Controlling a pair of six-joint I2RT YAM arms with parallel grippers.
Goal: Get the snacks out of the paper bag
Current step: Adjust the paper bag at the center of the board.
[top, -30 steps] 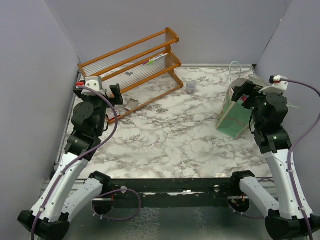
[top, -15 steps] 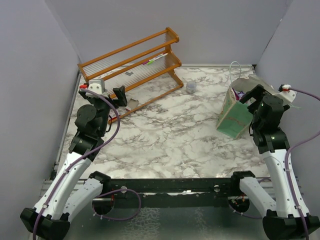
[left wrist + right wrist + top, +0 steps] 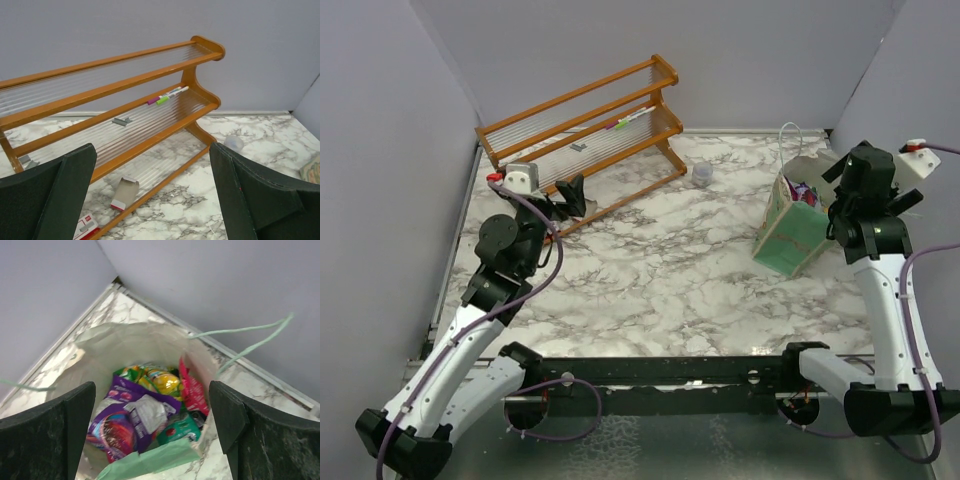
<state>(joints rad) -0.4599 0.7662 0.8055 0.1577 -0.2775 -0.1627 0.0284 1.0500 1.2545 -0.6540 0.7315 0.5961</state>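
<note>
The left gripper [image 3: 152,175] hangs wide and empty, facing the wooden rack [image 3: 125,100]. The right gripper [image 3: 152,405], also spread wide and holding nothing, hovers over the mouth of the paper bag [image 3: 125,340], with the snacks [image 3: 145,405] directly below it. A finger could snag the rim or a string handle [image 3: 240,330] and tip the light bag. The packets lie heaped, glossy and crinkled, so two might get pinched together.

Snacks [image 3: 131,412] overlapping, lower ones hidden (labels blurred), paper bag [image 3: 127,342] cropped below
</note>
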